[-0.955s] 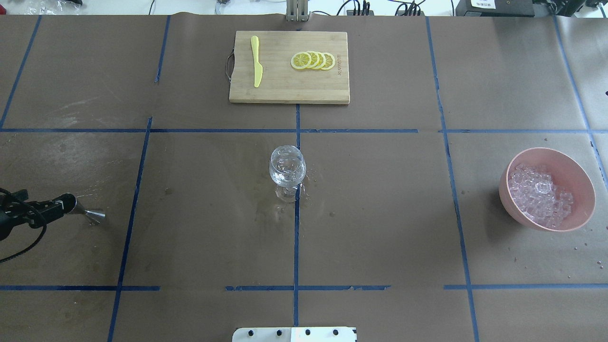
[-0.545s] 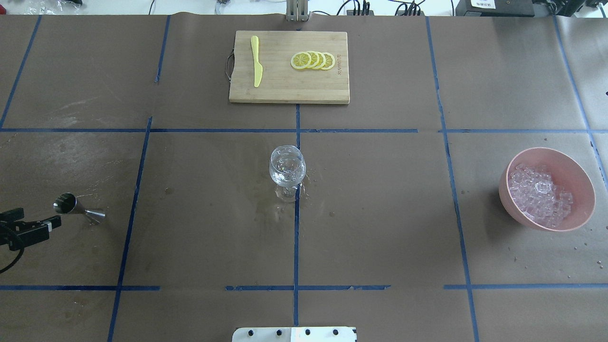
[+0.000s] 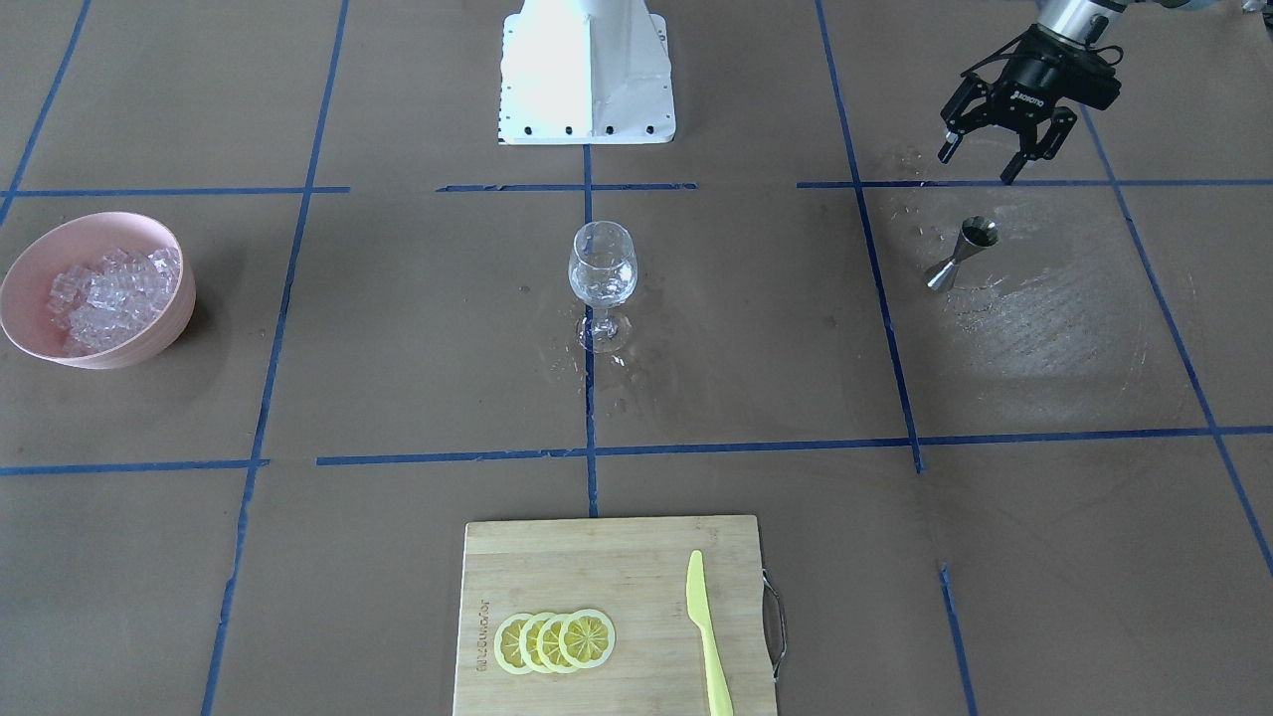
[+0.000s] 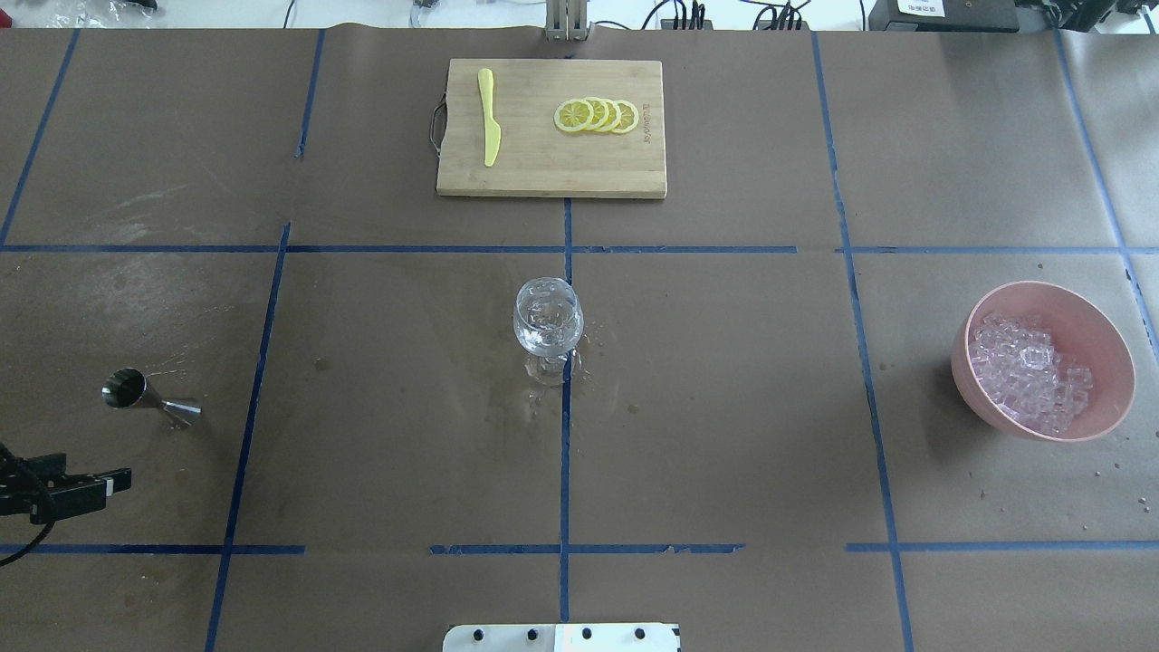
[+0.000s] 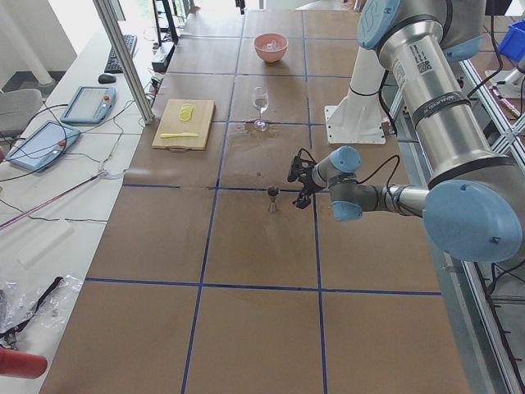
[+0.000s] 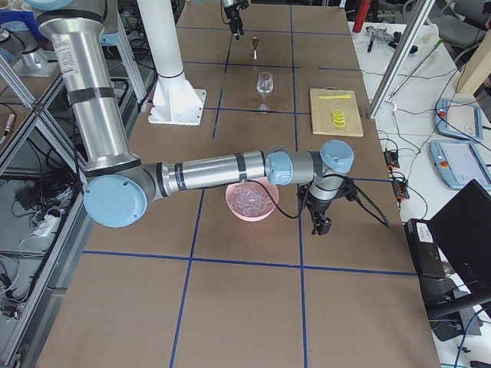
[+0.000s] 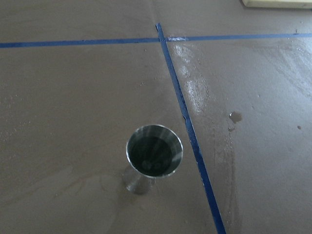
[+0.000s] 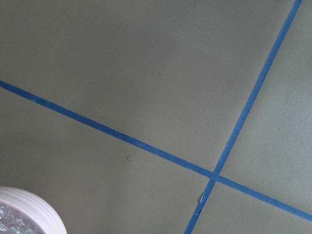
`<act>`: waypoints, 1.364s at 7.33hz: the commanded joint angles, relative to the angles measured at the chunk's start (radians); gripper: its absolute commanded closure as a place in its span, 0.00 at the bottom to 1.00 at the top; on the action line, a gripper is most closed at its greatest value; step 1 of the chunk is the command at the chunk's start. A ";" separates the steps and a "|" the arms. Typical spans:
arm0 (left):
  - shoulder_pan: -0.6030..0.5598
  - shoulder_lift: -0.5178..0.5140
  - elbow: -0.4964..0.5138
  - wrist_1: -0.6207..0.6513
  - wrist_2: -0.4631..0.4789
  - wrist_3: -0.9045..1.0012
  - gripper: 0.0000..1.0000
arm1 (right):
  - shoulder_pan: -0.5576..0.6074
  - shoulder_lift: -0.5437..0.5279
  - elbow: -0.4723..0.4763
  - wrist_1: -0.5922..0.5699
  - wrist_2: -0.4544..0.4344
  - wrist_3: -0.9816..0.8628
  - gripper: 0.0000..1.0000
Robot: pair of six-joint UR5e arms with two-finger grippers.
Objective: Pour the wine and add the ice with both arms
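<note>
In the front-facing view, the left pincer (image 3: 980, 167) hung with jaws apart near the upright jigger (image 3: 960, 256), not touching it. The glass (image 3: 602, 254) stood mid-surface (image 3: 418, 378) holding a little clear wine (image 3: 602, 288). Ice (image 3: 104, 293) filled the pink bowl (image 3: 169, 333).

Overhead, a board (image 4: 543, 172) carried lemon slices (image 4: 598, 116) and a knife (image 4: 490, 118).

From the right end, the right pincer (image 6: 321, 224) hovered just beside the bowl; apart or together, I could not tell.

The left wrist view showed the jigger's dark inside beside a tape line (image 7: 195, 146).
</note>
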 commanded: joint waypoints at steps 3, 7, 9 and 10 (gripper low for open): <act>0.175 -0.041 0.069 0.061 0.346 -0.126 0.02 | 0.000 -0.004 0.003 -0.001 0.002 0.000 0.00; 0.251 -0.120 0.076 0.222 0.596 -0.237 0.02 | 0.000 -0.004 0.023 -0.001 0.003 0.000 0.00; 0.268 -0.131 0.132 0.222 0.739 -0.279 0.02 | 0.000 -0.004 0.023 -0.001 0.003 0.002 0.00; 0.268 -0.131 0.137 0.224 0.782 -0.279 0.02 | 0.000 -0.004 0.023 -0.001 0.005 0.000 0.00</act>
